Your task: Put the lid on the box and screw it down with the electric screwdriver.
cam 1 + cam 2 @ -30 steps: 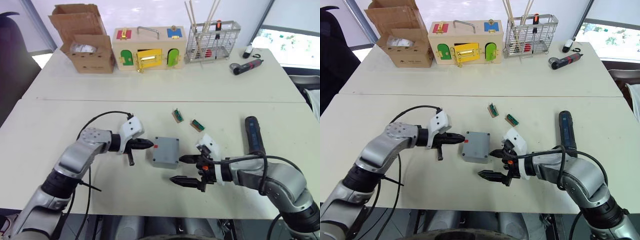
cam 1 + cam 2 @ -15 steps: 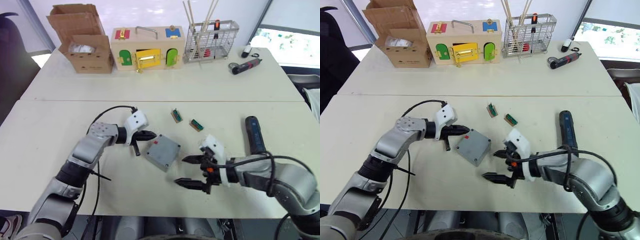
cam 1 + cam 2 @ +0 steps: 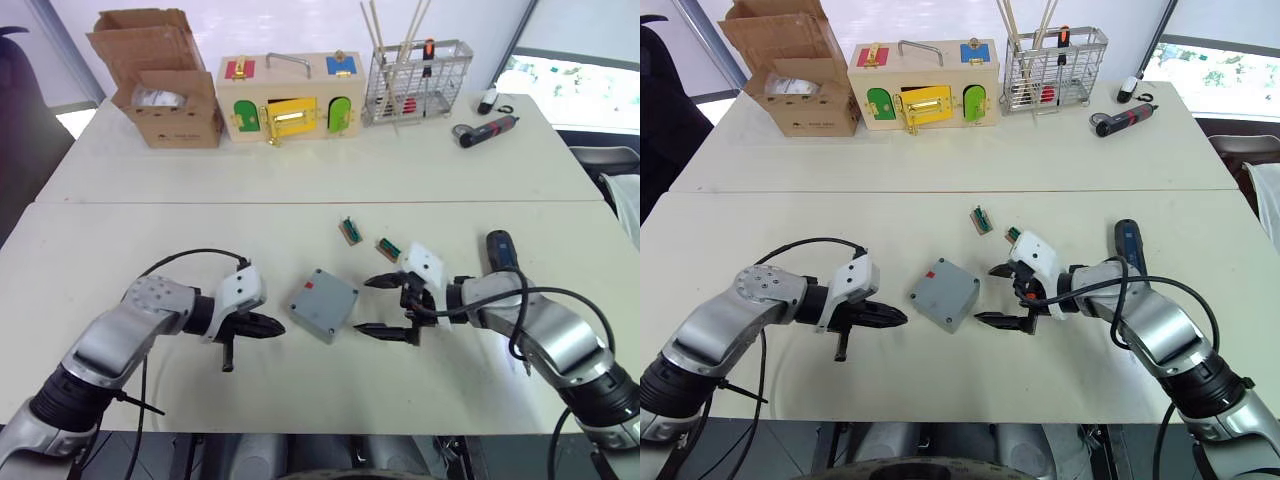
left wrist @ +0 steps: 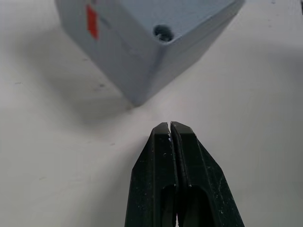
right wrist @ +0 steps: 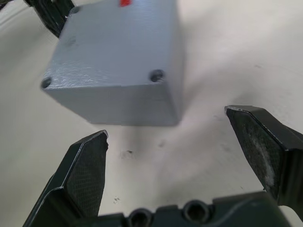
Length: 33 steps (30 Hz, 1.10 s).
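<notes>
Centrally on the near desk (image 3: 120,240), seen from the head camera, the grey box (image 3: 323,304) sits closed with its lid on, a small red mark on top, turned corner-on between both arms. Left of it, the left claw (image 3: 274,327) points at the box with fingers pressed together, a short gap between tip and box. On the other side, the right claw (image 3: 382,307) is spread wide, empty, its fingertips just beside the box's edge. Behind that arm lies the electric screwdriver (image 3: 501,253), flat on the desk. A cardboard carton (image 3: 160,80), wooden latch box (image 3: 288,96) and wire basket (image 3: 412,80) line the far desk.

From the left wrist, the closed fingers (image 4: 175,175) aim at a corner of the box, not touching.

From the right wrist, the parted fingers (image 5: 83,172) frame the box's near wall.
</notes>
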Each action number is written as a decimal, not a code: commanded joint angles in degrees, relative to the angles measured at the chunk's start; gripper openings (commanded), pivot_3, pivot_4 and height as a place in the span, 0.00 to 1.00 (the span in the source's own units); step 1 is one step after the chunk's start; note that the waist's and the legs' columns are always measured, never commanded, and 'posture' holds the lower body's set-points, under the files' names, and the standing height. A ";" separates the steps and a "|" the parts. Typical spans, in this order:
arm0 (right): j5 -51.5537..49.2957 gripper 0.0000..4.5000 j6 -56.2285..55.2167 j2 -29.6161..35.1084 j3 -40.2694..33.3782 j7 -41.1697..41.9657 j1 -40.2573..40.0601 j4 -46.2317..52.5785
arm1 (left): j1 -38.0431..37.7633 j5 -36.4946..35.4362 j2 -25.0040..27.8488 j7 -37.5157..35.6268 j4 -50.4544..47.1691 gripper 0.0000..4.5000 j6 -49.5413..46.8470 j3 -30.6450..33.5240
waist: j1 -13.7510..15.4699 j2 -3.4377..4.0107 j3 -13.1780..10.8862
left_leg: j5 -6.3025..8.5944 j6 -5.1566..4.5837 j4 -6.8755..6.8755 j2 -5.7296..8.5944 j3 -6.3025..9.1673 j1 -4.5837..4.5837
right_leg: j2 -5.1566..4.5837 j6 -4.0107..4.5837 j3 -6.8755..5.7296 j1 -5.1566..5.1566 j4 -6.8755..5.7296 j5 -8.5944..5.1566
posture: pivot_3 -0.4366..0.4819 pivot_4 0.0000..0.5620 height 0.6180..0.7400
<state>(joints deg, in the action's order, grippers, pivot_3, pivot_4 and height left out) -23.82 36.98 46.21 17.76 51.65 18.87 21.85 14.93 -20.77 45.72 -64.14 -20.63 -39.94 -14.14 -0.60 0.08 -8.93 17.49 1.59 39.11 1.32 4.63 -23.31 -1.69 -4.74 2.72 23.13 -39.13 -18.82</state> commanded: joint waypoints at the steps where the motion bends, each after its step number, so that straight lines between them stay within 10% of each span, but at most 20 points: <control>1: 1.29 0.99 -2.54 -1.11 0.74 2.88 1.38 -0.76 | -0.05 -0.63 -2.25 3.80 -2.46 0.00 -1.29 0.88 | 0.01 0.00 0.00 | 0.00 0.00 0.00 0.00 0.00 0.00 | 0.00 0.00 0.00 0.00 0.00 0.00 | 0.48 0.27 1.00; 33: -3.59 0.99 8.62 -3.16 -2.29 0.58 -5.20 10.82 | 8.98 4.23 -10.65 9.77 8.83 0.00 4.03 0.25 | -0.05 -0.01 0.01 | -0.01 0.01 0.02 0.01 0.02 0.00 | 0.01 0.00 -0.02 0.01 -0.03 0.00 | 0.48 0.27 1.00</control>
<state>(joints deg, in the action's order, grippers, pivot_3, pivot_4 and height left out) -26.64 45.81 43.29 16.33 52.38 13.94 30.46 23.23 -16.65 35.09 -54.60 -11.26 -36.70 -14.58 -0.65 0.08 -8.93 17.48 1.60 39.13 1.33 4.65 -23.31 -1.68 -4.74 2.70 23.14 -39.16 -18.82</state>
